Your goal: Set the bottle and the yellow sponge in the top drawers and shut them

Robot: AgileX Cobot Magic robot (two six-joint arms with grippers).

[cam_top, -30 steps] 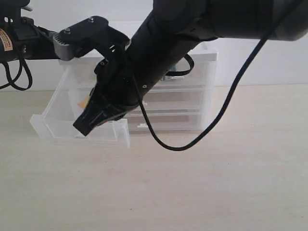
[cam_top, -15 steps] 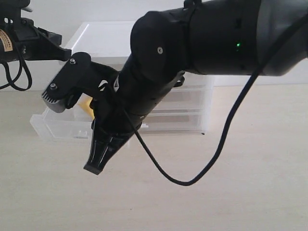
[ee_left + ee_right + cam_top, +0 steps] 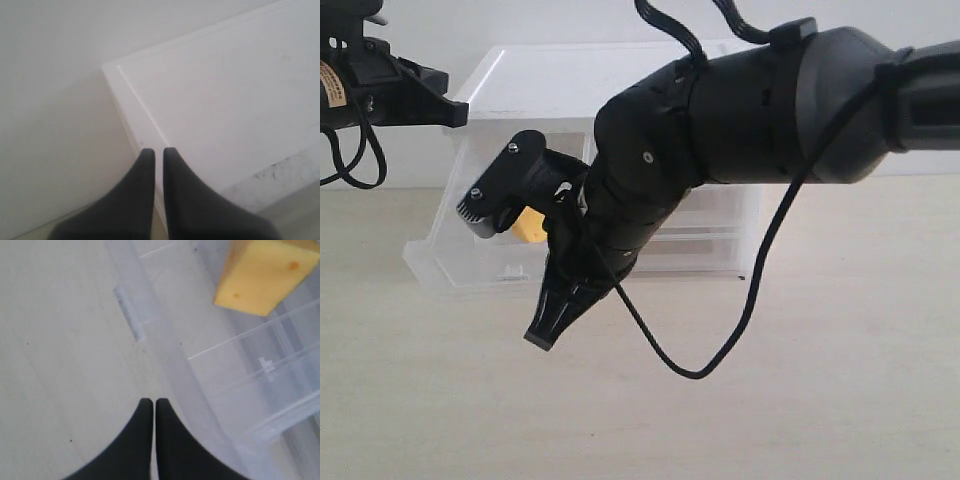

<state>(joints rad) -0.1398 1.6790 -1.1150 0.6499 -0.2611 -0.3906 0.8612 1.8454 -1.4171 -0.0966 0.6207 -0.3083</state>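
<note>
The yellow sponge [image 3: 530, 226] [image 3: 265, 277] lies inside the pulled-out top left drawer [image 3: 450, 272] [image 3: 170, 347] of the white-topped cabinet [image 3: 550, 75]. My right gripper [image 3: 543, 338] [image 3: 153, 401] is shut and empty. It points down at the table just in front of the drawer's front wall, near the wall's small clip handle [image 3: 128, 314]. My left gripper [image 3: 452, 110] [image 3: 158, 150] is shut and empty, held high over the cabinet's left top corner [image 3: 112, 67]. The bottle is out of view; my right arm hides much of the cabinet.
The two full-width drawers [image 3: 715, 245] show at the cabinet's lower right. A black cable [image 3: 720, 350] loops down from my right arm over the wooden table [image 3: 820, 400]. A pale wall stands behind the cabinet.
My right gripper has swung out of the drawer and lower, above the table in front of it. The drawer front now sits a little nearer the cabinet. The left arm has not moved.
</note>
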